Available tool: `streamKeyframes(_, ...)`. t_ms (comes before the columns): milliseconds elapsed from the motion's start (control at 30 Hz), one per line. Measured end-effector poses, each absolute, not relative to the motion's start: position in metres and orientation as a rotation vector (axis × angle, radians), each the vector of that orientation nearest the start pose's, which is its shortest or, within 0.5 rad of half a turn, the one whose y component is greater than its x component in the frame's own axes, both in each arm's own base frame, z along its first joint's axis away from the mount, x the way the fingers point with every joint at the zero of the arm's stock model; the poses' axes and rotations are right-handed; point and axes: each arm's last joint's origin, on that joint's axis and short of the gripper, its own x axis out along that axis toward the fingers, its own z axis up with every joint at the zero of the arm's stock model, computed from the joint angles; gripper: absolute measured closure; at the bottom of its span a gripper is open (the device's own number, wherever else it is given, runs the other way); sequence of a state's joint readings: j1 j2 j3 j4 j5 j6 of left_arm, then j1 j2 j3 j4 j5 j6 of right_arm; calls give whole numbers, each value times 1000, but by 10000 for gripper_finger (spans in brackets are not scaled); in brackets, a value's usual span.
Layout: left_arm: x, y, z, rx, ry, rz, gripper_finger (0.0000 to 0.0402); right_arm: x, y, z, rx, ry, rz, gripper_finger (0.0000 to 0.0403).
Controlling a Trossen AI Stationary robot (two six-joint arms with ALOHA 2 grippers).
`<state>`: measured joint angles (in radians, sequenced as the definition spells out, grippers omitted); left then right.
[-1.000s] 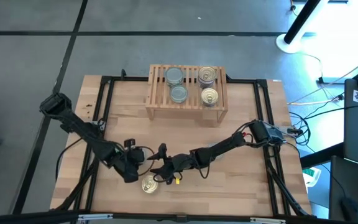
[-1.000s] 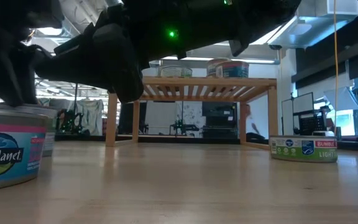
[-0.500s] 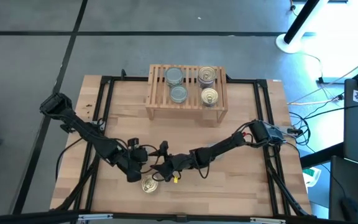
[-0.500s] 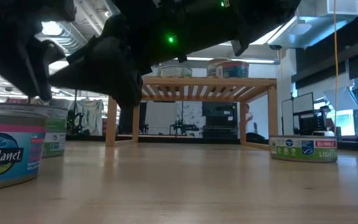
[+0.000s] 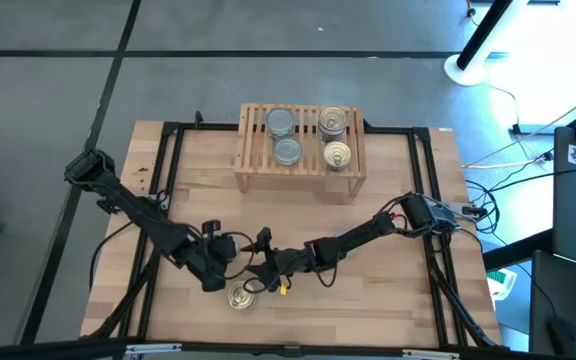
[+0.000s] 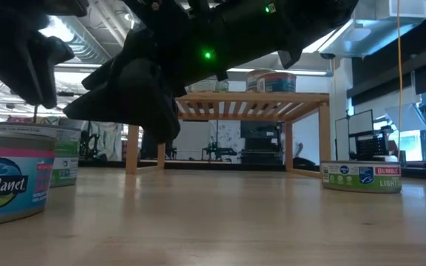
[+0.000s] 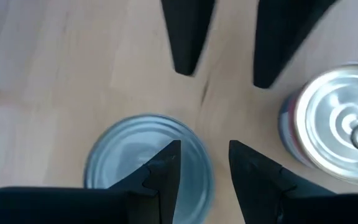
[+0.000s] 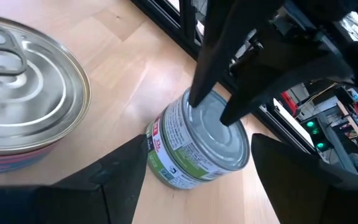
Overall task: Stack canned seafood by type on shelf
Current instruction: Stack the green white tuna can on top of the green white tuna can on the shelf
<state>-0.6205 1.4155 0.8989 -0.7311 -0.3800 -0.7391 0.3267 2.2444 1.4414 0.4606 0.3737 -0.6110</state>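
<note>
While over silver tin (image 7: pixel 146 158), left gripper (image 7: pixel 204 163) part-open.

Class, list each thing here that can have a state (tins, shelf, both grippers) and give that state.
shelf: upright, tins on top.
silver-topped shelf tins: two, sealed, unstacked.
gold-topped shelf tins: two, sealed, rear one stacked on another tin.
gold-topped table tin: upright, tab unpulled, free.
silver-topped table tin: upright on another tin, beneath the left gripper.
left gripper: open, over that tin.
right gripper: open, empty.
</note>
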Motion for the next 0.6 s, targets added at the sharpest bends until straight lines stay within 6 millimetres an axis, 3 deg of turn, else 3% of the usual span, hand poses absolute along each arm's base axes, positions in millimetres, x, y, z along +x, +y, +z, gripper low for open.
streamKeyframes(600,202,-150,194,-87,1104,209,270,465,146,144,-723,327,53,116)
